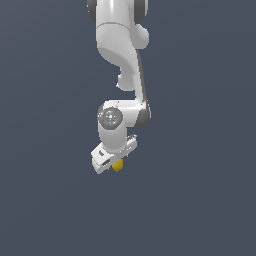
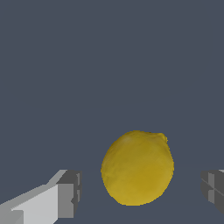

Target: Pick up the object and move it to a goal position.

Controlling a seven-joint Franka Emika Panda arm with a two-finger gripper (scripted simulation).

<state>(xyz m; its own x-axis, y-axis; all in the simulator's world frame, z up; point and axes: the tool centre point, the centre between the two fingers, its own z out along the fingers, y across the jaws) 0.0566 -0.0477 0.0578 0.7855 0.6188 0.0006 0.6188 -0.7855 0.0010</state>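
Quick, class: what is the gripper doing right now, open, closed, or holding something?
Gripper: open, holding nothing; the lemon sits between its fingers with a gap on each side.

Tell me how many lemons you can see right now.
1. The lemon sits between the open hand's fingers, touching neither; in the exterior view it peeks out beneath the hand. Nothing suggests another is hidden.

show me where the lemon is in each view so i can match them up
Exterior view: the lemon peeks out as a small yellow spot just under the white gripper, below picture centre.
Wrist view: the lemon fills the lower middle, in the gap between the two grey fingertips, touching neither.
Shared landmark: the gripper's open jaws either side of the lemon.
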